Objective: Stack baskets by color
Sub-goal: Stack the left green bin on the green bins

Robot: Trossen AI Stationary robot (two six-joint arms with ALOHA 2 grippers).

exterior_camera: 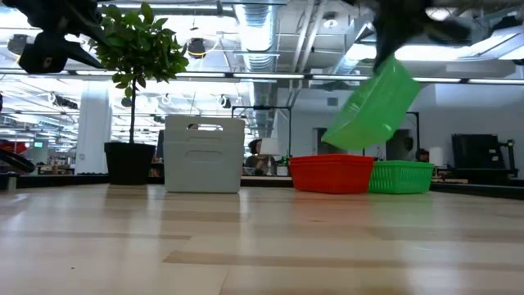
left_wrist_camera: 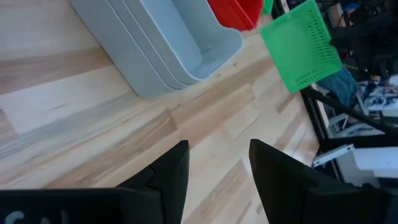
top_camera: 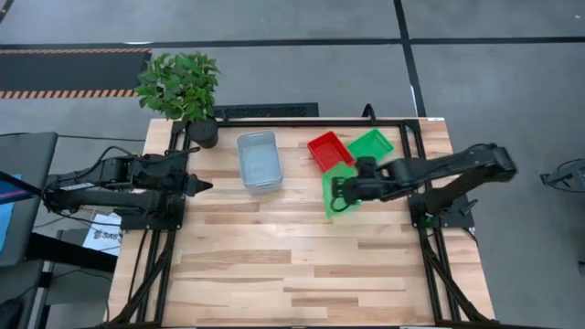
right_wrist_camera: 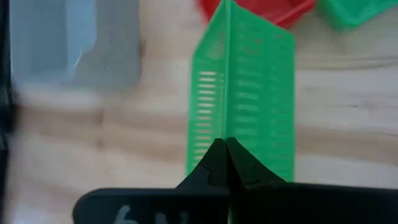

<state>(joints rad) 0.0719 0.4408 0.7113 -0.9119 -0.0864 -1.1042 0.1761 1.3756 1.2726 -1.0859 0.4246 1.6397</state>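
Green basket lifted off the table

Right gripper (top_camera: 340, 194) pinched shut on a tilted green basket (exterior_camera: 373, 105), near the red stack (top_camera: 328, 149); left gripper (left_wrist_camera: 217, 163) hovers left, fingers apart, empty.

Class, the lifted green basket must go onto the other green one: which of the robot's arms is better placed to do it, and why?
Right. Its gripper is shut on the lifted green basket, near the green basket on the table. The left gripper is open, holds nothing, and sits beyond the grey baskets.
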